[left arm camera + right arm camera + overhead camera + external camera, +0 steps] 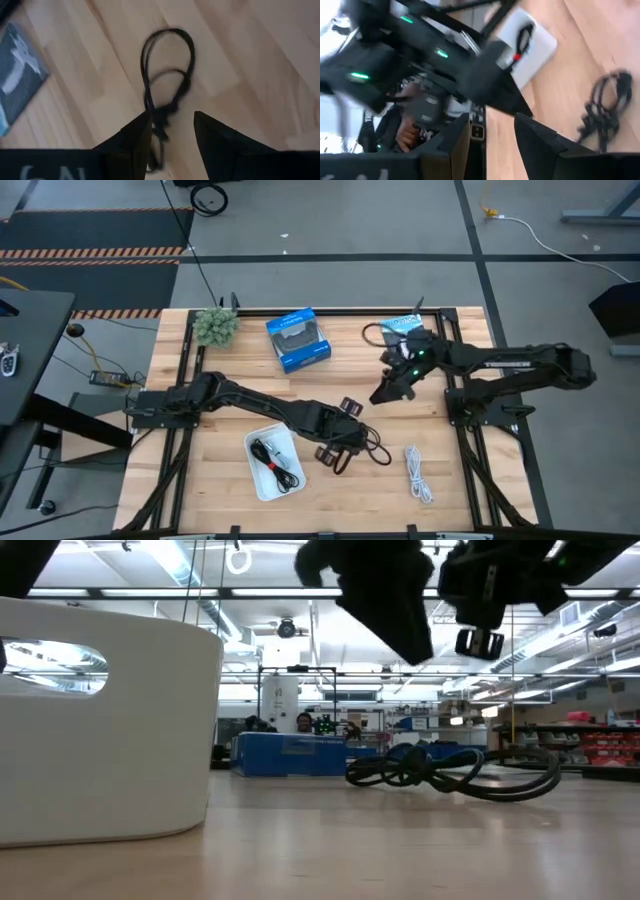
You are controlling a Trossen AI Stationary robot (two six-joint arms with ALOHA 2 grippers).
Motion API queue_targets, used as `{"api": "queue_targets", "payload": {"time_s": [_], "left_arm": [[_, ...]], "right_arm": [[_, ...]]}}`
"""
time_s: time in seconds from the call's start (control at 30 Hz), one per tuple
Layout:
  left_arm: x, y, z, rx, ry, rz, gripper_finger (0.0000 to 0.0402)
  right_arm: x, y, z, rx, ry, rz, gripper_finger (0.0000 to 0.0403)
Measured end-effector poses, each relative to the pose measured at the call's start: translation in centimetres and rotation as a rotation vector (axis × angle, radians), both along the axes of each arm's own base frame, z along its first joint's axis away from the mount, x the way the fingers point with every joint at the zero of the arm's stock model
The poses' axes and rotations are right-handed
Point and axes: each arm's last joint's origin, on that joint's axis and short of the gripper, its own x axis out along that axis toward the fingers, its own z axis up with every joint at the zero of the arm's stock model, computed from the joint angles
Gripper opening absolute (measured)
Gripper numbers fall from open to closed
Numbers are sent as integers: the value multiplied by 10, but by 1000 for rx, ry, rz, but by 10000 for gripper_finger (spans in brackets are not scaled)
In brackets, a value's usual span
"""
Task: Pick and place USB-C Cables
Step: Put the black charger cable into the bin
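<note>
A black USB-C cable [378, 450] lies bundled on the wooden table, and its loop [167, 70] stretches away from my left gripper [172, 130]. That gripper [352, 448] is open and well above the bundle's tied end, which lies on the table below the fingers. A black-and-red cable [275, 462] rests in the white tray [258, 480]. A pale cable [417, 472] lies near the table's near edge. My right gripper [382, 394] hovers open above mid-table [492, 135]. My left gripper stands open over the black cable's tied end [159, 122], coming from above. The strand lies well below the fingers [137, 137]. The cable lies flat on the table.
A blue box [298, 340] and a packaged item [402, 326] sit toward the far edge, with a small green plant [215, 326] at the far left corner. In the low view the tray wall [100, 720] stands tall on the left, and the black cable [450, 770] lies beyond it.
</note>
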Motion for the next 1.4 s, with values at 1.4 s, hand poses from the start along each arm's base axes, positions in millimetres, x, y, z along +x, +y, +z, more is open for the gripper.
{"api": "queue_targets", "payload": {"time_s": [1.4], "left_arm": [[31, 58, -81, 48, 144, 107, 165]], "right_arm": [[-41, -11, 31, -165, -196, -83, 162]]}}
